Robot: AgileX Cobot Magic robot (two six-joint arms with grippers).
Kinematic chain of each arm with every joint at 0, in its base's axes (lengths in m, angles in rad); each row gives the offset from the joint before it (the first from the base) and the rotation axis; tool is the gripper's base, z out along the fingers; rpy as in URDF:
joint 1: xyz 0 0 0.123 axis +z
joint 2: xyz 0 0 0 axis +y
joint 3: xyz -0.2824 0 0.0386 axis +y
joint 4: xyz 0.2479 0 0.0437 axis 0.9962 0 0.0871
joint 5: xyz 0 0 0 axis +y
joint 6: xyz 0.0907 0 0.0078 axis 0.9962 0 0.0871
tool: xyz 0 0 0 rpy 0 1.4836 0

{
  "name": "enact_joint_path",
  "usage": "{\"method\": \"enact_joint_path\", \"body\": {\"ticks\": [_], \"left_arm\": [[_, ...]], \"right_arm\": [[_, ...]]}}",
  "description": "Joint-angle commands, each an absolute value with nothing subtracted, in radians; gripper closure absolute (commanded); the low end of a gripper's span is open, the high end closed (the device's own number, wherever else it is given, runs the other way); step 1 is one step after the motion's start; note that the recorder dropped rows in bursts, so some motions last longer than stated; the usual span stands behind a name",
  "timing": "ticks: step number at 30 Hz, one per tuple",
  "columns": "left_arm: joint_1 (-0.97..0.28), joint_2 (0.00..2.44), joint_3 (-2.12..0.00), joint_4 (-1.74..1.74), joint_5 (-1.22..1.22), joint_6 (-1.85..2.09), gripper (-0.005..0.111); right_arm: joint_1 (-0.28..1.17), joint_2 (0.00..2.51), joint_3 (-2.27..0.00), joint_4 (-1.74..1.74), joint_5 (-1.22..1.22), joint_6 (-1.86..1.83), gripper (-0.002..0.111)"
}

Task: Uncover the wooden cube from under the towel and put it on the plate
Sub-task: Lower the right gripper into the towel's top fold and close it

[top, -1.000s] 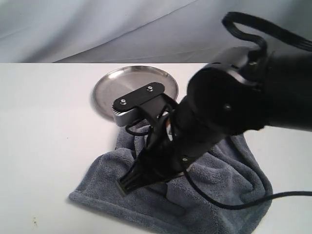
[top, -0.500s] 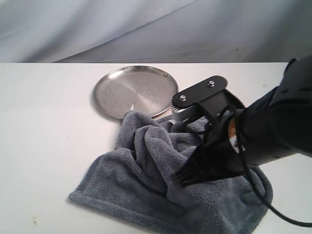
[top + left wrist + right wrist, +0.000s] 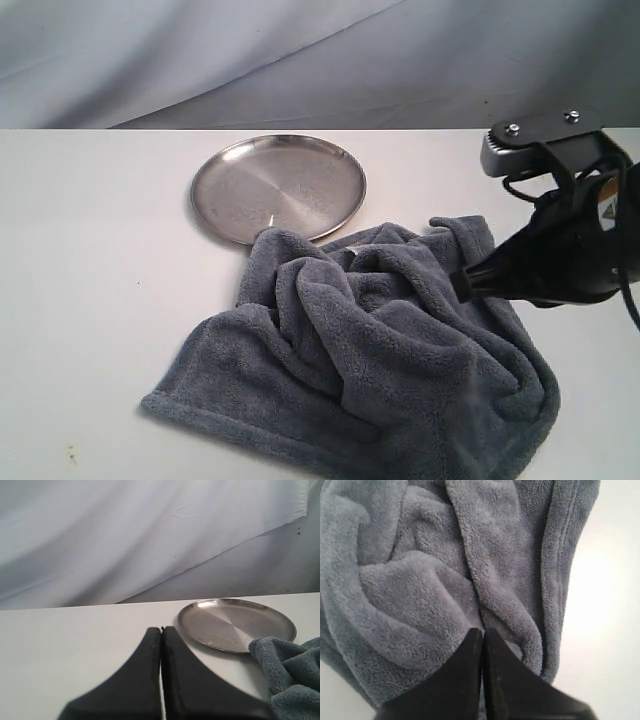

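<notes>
The blue-grey towel (image 3: 380, 340) lies crumpled in a heap on the white table, one corner lapping over the near rim of the silver plate (image 3: 278, 187). The plate holds nothing. No wooden cube shows in any view; it is hidden. My right gripper (image 3: 466, 284) hangs at the towel's right edge, shut, with nothing between its fingers. In the right wrist view its tips (image 3: 482, 630) sit well above the folds of the towel (image 3: 420, 580). My left gripper (image 3: 161, 629) is shut and empty, high over bare table, short of the plate (image 3: 235, 625) and the towel's corner (image 3: 295, 675).
The white table (image 3: 90, 250) stretches bare to the left of the plate and towel. A grey cloth backdrop (image 3: 300, 50) hangs behind the table's far edge. The left arm is out of the exterior view.
My right arm has swung from over the towel's middle out to its right edge, uncovering the plate and the towel's folds. The towel has hardly shifted.
</notes>
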State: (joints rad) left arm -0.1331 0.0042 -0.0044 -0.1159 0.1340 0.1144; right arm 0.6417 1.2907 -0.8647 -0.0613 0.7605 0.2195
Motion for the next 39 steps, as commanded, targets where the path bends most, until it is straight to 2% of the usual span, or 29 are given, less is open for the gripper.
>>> {"method": "enact_joint_path", "body": {"ticks": [1, 5, 16, 35, 39], "left_arm": [[-0.138, 0.000, 0.000, -0.118, 0.132, 0.112, 0.107], [-0.138, 0.000, 0.000, -0.118, 0.132, 0.112, 0.107], [-0.138, 0.000, 0.000, -0.118, 0.132, 0.112, 0.107], [-0.138, 0.000, 0.000, -0.118, 0.132, 0.112, 0.107], [-0.138, 0.000, 0.000, -0.118, 0.132, 0.112, 0.107]], "right_arm": [[0.547, 1.343, -0.894, 0.140, 0.716, 0.036, 0.108], [0.519, 1.444, -0.957, 0.244, 0.723, -0.064, 0.108], [0.519, 1.711, -1.216, 0.261, 0.825, -0.067, 0.108], [0.519, 1.726, -1.247, 0.263, 0.909, -0.071, 0.108], [0.519, 1.726, -1.247, 0.120, 0.974, 0.032, 0.108]]}}
